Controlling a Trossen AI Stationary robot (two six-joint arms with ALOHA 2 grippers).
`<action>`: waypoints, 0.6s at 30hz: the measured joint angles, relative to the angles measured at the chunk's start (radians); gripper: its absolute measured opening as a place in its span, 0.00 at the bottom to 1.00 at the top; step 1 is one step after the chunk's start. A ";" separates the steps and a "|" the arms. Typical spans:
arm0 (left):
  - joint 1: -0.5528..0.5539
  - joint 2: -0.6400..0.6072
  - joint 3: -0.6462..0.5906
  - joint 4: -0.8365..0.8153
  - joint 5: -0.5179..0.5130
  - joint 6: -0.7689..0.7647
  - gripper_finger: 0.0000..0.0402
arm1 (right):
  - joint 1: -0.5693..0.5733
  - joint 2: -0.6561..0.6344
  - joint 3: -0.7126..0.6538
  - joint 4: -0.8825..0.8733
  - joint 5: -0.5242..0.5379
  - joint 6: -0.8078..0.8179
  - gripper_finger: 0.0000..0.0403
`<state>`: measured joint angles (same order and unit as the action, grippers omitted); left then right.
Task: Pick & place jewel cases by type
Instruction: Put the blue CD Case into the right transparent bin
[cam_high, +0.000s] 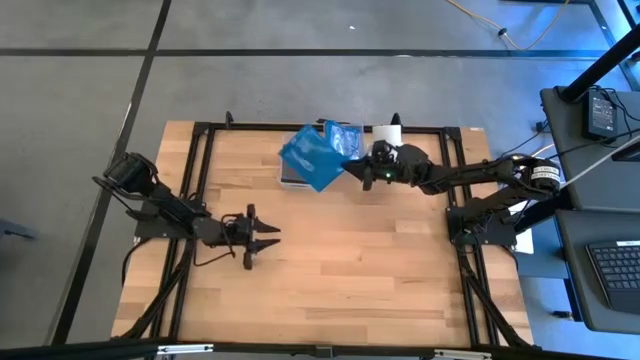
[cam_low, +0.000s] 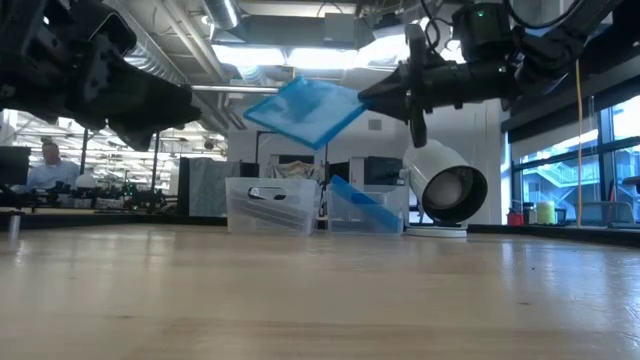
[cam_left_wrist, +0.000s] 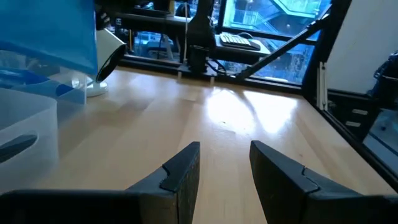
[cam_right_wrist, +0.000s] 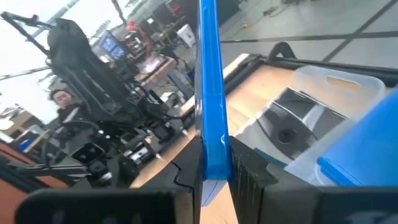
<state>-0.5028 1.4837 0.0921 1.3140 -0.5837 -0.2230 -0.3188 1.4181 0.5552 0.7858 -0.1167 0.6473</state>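
The right gripper (cam_high: 352, 167) clamps a translucent blue square plastic jewel case (cam_high: 312, 155) (tilted) above the clear rectangular plastic bins (cam_low: 268, 205); the left gripper (cam_high: 268, 238), well away from them, waits with fingers apart.

- Wooden table (cam_high: 380, 270) lay bare across its near and middle parts.
- Two clear bins (cam_low: 270, 205), a white lamp-like device and a raised blue jewel case (cam_low: 305, 110) crowded the far edge.
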 joint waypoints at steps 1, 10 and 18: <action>-0.003 0.000 0.000 0.000 0.002 0.000 0.34 | -0.008 0.000 0.000 0.010 -0.014 0.000 0.16; -0.019 0.000 0.000 0.000 0.006 -0.065 0.34 | -0.048 0.000 0.000 0.018 -0.041 -0.053 0.16; -0.019 0.000 0.000 0.000 -0.059 -0.082 0.34 | -0.048 0.000 0.000 0.011 -0.070 -0.081 0.16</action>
<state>-0.5217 1.4837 0.0921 1.3138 -0.6432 -0.3048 -0.3666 1.4179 0.5549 0.7973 -0.1865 0.5666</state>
